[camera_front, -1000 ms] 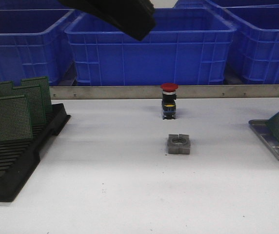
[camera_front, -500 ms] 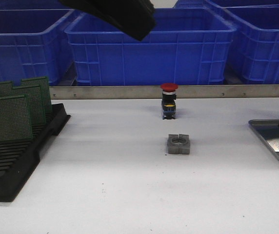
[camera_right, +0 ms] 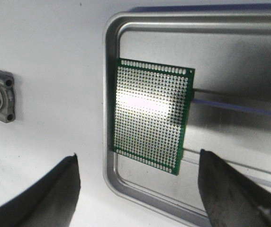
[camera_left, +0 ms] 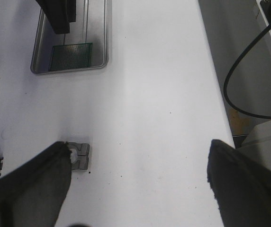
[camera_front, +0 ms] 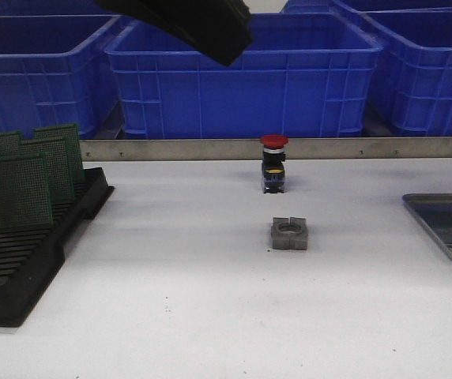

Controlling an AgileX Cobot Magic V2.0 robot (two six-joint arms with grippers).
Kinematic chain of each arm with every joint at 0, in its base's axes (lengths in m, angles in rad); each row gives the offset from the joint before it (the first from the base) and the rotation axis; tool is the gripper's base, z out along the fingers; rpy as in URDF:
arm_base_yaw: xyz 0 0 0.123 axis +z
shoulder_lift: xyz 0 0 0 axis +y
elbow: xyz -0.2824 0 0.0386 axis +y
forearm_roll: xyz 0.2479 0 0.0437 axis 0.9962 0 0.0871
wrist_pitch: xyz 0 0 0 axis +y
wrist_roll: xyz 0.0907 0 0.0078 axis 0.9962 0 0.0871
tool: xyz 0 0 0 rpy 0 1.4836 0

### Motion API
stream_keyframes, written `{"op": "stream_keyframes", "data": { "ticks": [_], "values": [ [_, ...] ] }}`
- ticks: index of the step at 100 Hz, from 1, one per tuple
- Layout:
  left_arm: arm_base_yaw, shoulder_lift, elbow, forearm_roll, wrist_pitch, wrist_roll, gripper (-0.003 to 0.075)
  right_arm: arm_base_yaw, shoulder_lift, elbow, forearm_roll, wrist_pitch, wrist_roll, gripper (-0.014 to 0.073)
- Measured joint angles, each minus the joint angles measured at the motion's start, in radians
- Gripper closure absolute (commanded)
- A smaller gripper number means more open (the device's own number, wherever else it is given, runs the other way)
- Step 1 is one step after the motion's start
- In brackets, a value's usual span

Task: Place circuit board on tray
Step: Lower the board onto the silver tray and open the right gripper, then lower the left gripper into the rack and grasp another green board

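Counts, front view: one shallow silver-grey metal tray [camera_front: 427,207] at the right edge of the frame, cut off by it; one black slotted plastic rack [camera_front: 20,251] at lower left carrying about five upright green perforated boards [camera_front: 22,191], some overlapping so the count is not certain; one small grey metal block with a round bore [camera_front: 290,234] at frame centre; one red-capped push button on a black body [camera_front: 273,163] just above it in the frame; at least three blue plastic bins [camera_front: 242,75] across the top, behind a metal rail.

One green perforated circuit board [camera_right: 152,114] lies flat inside the tray, in the corner nearest the grey block, with one edge close along the rim.

Left hand [camera_left: 140,182]: raised high over the white desk [camera_front: 202,300], fingers spread wide, nothing between them.

Right hand [camera_right: 140,189]: above the tray's near rim, fingers wide apart, clear of the board, empty. In the front view only a dark sliver of it shows at mid-right.
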Motion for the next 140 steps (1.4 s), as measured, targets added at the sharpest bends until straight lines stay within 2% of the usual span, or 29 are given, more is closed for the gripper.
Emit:
{"op": "stream_keyframes", "data": {
  "ticks": [34,54,72,86,106,140],
  "values": [
    [0.019,0.0,-0.009,0.0,0.016,0.0,0.0164,0.0,-0.003,0.0,-0.002,0.0,0.002,0.0057],
    [0.172,-0.031,-0.055,0.053,0.13,0.0,0.0164,0.0,-0.003,0.0,-0.004,0.0,0.004,0.0057],
    [0.323,-0.035,-0.06,0.206,0.156,0.0,0.0164,0.0,-0.003,0.0,-0.004,0.0,0.004,0.0057],
    [0.387,-0.022,-0.06,0.328,0.158,0.0,0.0164,0.0,-0.003,0.0,-0.004,0.0,0.004,0.0057],
    [0.405,0.025,-0.061,0.456,0.158,0.0,0.0164,0.0,-0.003,0.0,-0.004,0.0,0.004,0.0057],
    [0.405,0.159,-0.061,0.531,0.151,0.0,0.0164,0.0,-0.003,0.0,-0.004,0.0,0.004,0.0057]
  ]
}}
